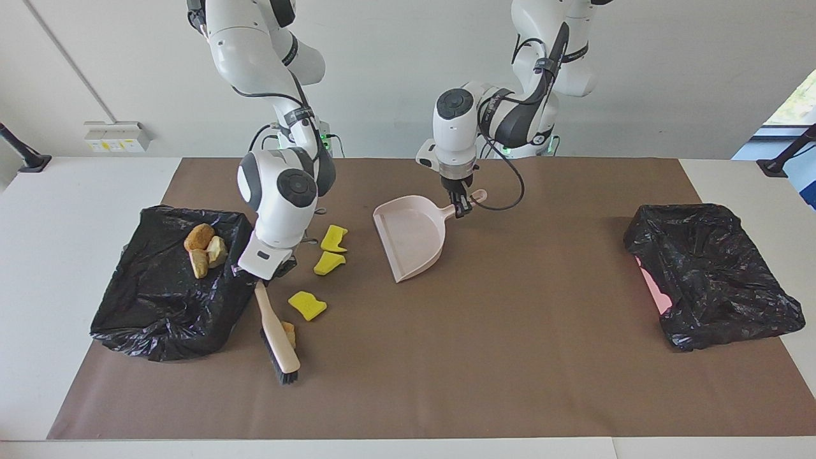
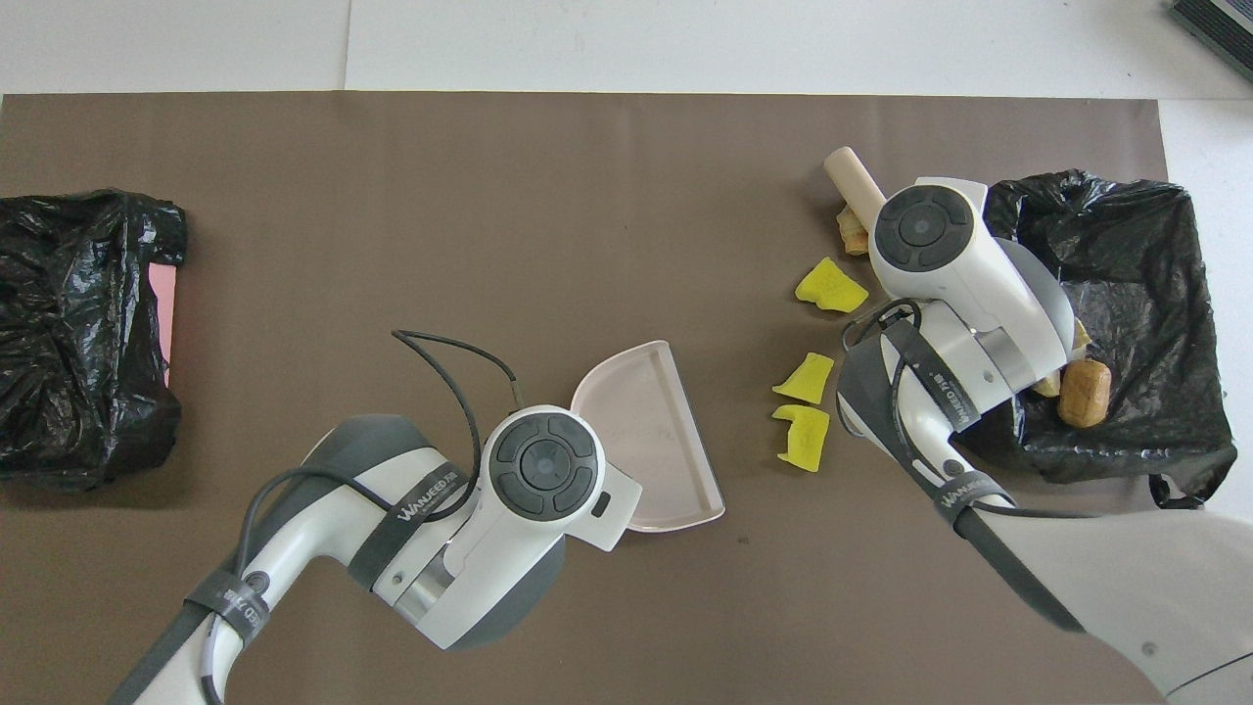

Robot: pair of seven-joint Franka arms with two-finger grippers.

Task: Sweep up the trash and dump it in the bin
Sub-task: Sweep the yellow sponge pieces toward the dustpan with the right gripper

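My right gripper (image 1: 266, 275) is shut on the handle of a beige brush (image 1: 275, 331) (image 2: 850, 179). The black bristles are down on the mat beside a tan bread scrap (image 1: 291, 331) (image 2: 854, 233). Three yellow chunks of trash (image 1: 307, 305) (image 1: 329, 262) (image 1: 334, 238) lie between the brush and the pink dustpan (image 1: 411, 234) (image 2: 646, 436). My left gripper (image 1: 461, 208) is shut on the dustpan's handle, with the pan's mouth turned toward the trash. Overhead, both hands hide their fingers. The black-lined bin (image 1: 159, 306) (image 2: 1136, 255) at the right arm's end holds three bread pieces (image 1: 203, 247).
A second black-lined bin (image 1: 714, 280) (image 2: 78, 323) with a pink patch sits at the left arm's end of the table. A brown mat (image 1: 510, 357) covers the middle of the white table. A black cable loops from the left hand.
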